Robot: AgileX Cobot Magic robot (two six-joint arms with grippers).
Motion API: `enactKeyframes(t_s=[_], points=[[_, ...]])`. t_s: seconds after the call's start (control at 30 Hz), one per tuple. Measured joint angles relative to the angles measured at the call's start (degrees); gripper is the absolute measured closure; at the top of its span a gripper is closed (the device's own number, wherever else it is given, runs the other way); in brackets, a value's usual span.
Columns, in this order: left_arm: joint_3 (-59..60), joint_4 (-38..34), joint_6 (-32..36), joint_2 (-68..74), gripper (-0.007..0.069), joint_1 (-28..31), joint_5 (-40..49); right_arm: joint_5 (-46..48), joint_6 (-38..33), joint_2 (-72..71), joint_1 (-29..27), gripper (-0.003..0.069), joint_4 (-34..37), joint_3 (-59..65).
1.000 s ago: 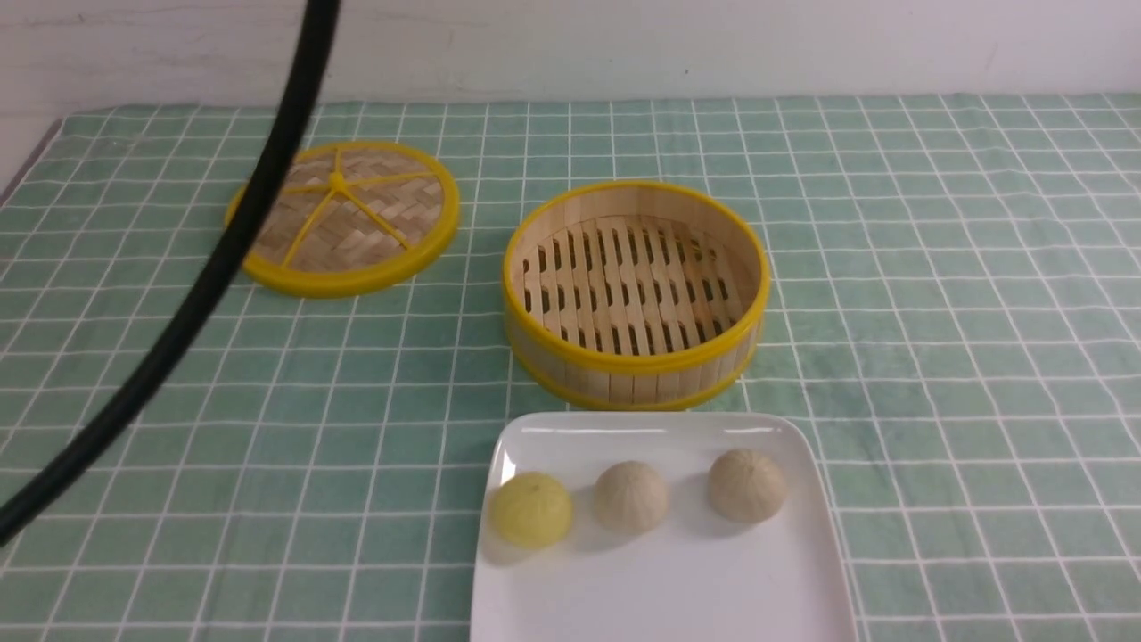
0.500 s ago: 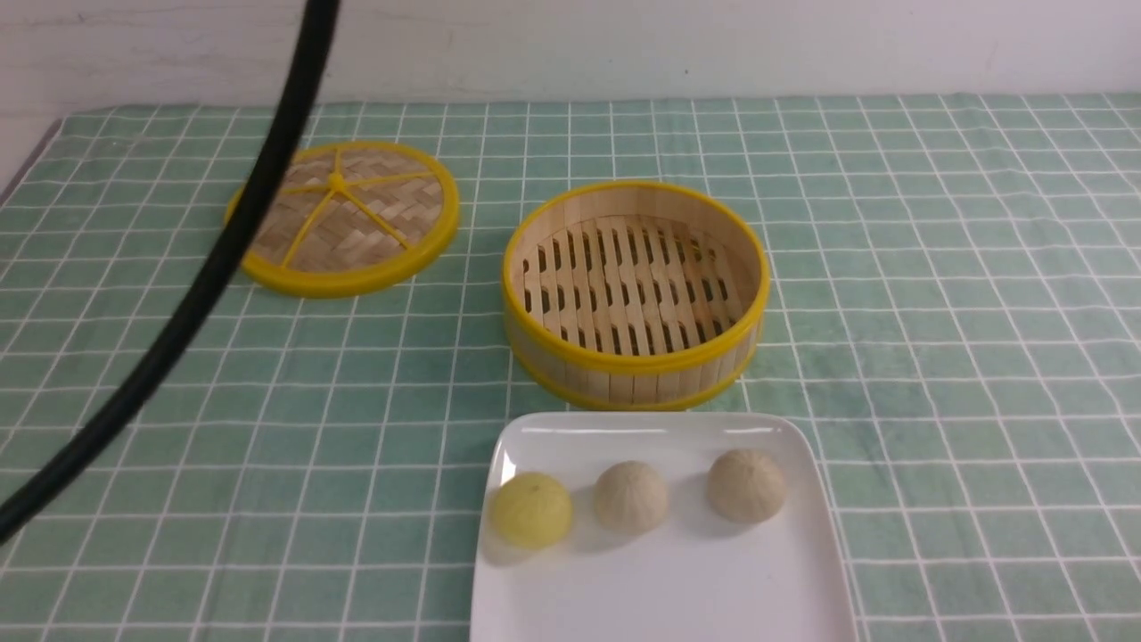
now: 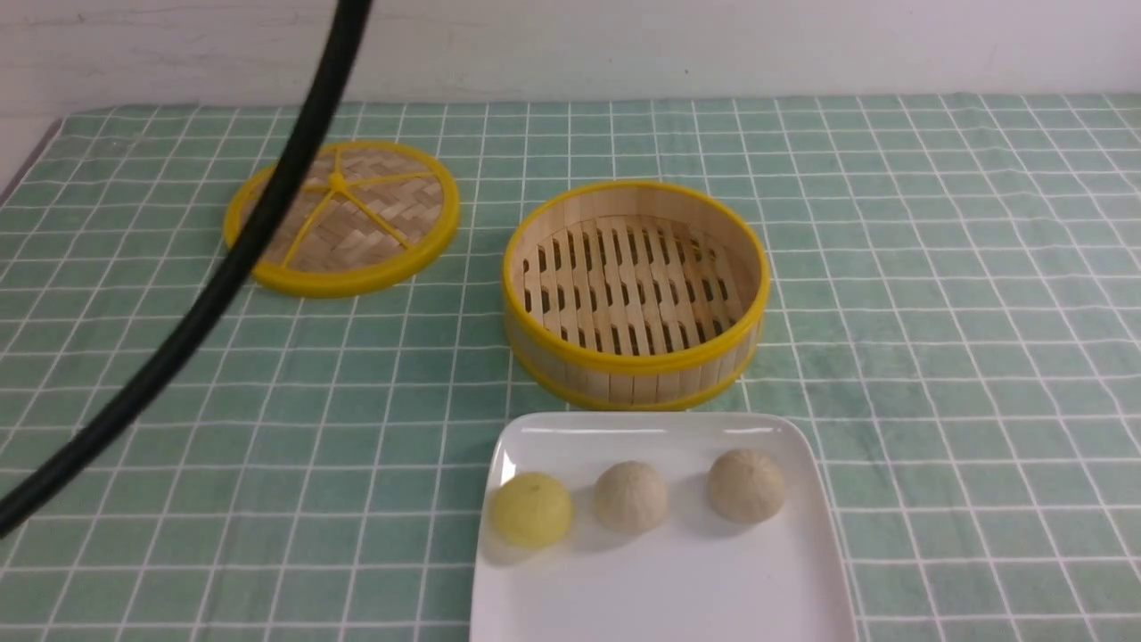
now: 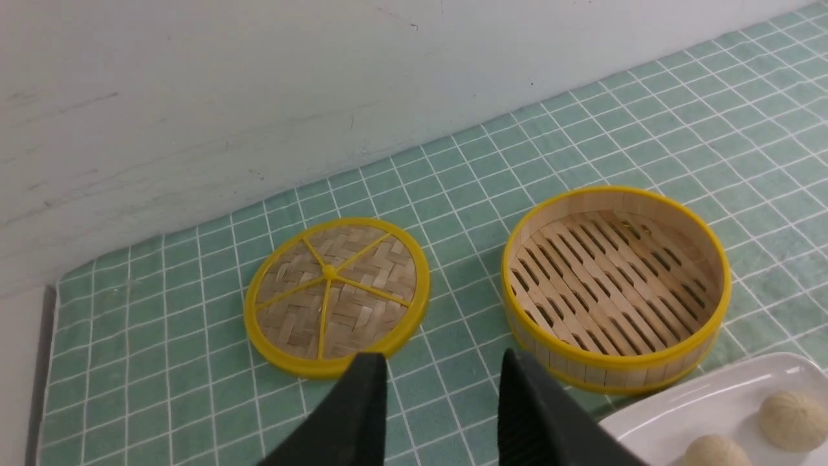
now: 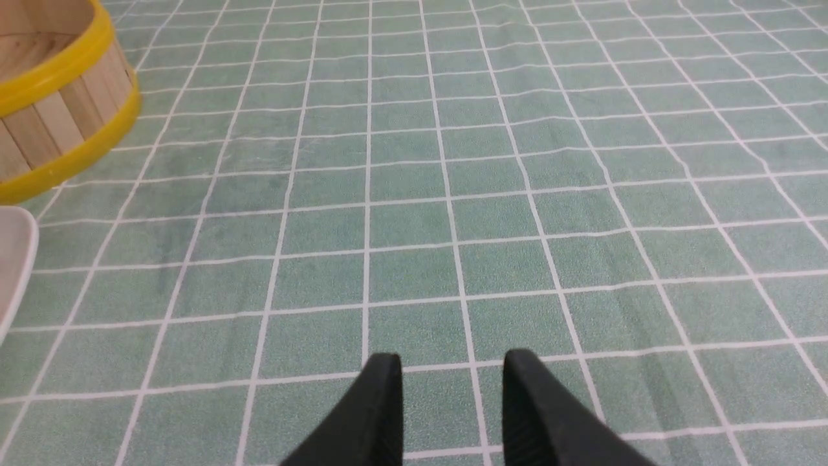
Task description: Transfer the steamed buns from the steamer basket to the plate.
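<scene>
Three steamed buns lie in a row on the white plate (image 3: 677,588) at the near edge: a pale yellow bun (image 3: 531,509), a cream bun (image 3: 631,497) and a second cream bun (image 3: 747,485). Behind the plate stands the steamer basket (image 3: 635,357), its slatted floor bare. In the left wrist view my left gripper (image 4: 442,366) hangs open and empty, high above the cloth between lid and steamer basket (image 4: 614,362), with the plate (image 4: 705,404) and two buns (image 4: 790,421) at the corner. My right gripper (image 5: 451,367) is open and empty, low over bare cloth to the right of the basket (image 5: 61,123).
The flat woven lid (image 3: 343,218) with yellow spokes lies on the green checked cloth (image 3: 936,294) at the back left. A black cable (image 3: 214,285) crosses the left of the front view. A white wall (image 3: 624,45) closes the back. The cloth ends at the left edge.
The black cable has shifted a little to the right in the front view. The buns, plate, basket and lid have not moved.
</scene>
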Motion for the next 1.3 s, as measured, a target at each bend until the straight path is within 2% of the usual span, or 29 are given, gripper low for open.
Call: enactKeyframes(t_s=[0.6, 0.8, 1.0, 1.17, 1.2, 1.3], points=[[0.07, 3.54, -0.44, 0.74, 0.0372, 0.0, 1.43, 0.0, 0.0, 0.0, 0.0, 0.0419, 0.0, 0.0], [0.07, 5.31, -5.49, 2.68, 0.0372, 0.0, 1.06, 0.0, 0.0, 0.0, 0.0, 0.0419, 0.0, 0.0], [2.42, 12.85, -15.17, 9.04, 0.0372, 0.0, -0.46, 0.0, 0.0, 0.0, 0.0, 0.0419, 0.0, 0.0], [10.94, 14.68, -19.8, 9.99, 0.0372, 2.19, -9.58, 0.0, 0.0, 0.0, 0.0, 0.0419, 0.0, 0.0], [16.63, 13.03, -20.41, 9.28, 0.0372, 5.32, -16.14, 0.0, 0.0, 0.0, -0.04, 0.0419, 0.0, 0.0], [27.99, 6.46, -20.73, 6.41, 0.0372, 14.14, -28.34, 0.0, 0.0, 0.0, -0.04, 0.0419, 0.0, 0.0]])
